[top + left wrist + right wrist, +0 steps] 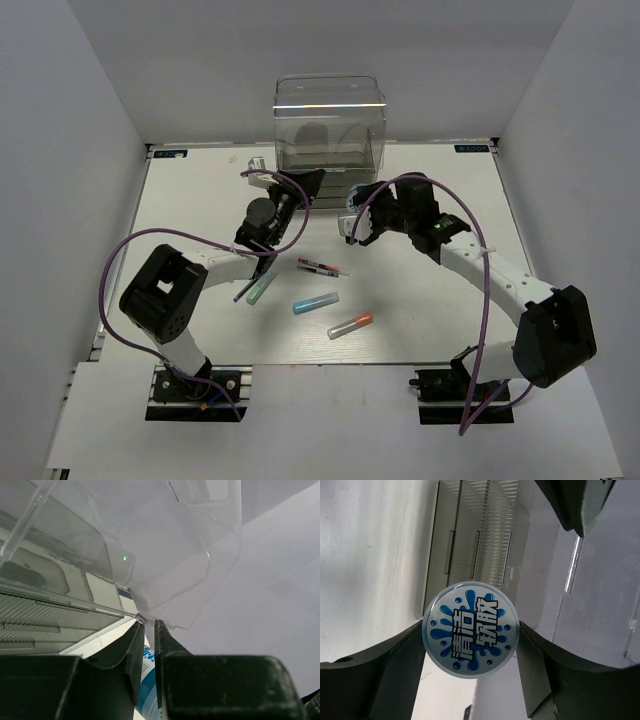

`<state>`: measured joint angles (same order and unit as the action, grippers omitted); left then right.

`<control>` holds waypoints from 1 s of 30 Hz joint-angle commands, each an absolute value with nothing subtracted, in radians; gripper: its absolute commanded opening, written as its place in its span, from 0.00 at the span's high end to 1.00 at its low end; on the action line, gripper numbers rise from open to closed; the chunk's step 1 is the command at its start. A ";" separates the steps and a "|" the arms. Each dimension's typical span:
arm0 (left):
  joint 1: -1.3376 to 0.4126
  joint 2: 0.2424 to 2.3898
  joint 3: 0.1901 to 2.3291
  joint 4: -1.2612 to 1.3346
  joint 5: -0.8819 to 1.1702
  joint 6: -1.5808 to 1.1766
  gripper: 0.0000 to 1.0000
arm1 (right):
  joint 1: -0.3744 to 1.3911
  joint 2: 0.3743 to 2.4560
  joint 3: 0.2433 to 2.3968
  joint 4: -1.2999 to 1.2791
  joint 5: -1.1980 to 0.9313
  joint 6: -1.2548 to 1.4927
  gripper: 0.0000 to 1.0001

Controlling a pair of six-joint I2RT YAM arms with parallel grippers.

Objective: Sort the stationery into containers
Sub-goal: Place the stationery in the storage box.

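The clear organiser (330,125) stands at the table's back middle; its ribbed drawers show in the right wrist view (475,545). My left gripper (308,183) (148,624) is just in front of it, shut on the lower edge of its raised clear lid. My right gripper (353,228) (470,630) is beside it, shut on the round blue-white tub (471,630), held above the table. On the table lie a white pen with red marks (322,267), a teal-green pen (262,288), a dark thin pen (244,291), a light blue marker (315,303) and an orange-tipped marker (350,324).
White walls close in the table on the left, right and back. Purple cables (130,250) loop over both arms. The pens lie between the two arms near the table's middle.
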<state>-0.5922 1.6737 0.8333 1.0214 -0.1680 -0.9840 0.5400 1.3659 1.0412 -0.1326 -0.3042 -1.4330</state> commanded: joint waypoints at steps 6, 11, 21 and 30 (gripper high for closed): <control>-0.589 1.606 0.897 1.046 -0.176 -0.973 0.74 | 0.555 1.351 0.968 0.215 -0.287 -1.565 1.00; -0.589 1.606 0.907 1.046 -0.176 -0.973 0.74 | 0.561 1.351 0.910 0.357 -0.282 -1.594 1.00; -0.589 1.606 0.916 1.046 -0.167 -0.973 0.74 | 0.572 1.391 0.807 0.590 -0.270 -1.653 1.00; -0.589 1.606 0.925 1.046 -0.167 -0.973 0.74 | 0.572 1.446 0.784 0.716 -0.265 -1.707 1.00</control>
<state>-0.5922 1.6733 0.8753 1.0019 -0.1650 -0.9840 0.5671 1.4422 0.7815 0.5240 -0.2714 -1.6524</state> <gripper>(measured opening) 0.250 0.709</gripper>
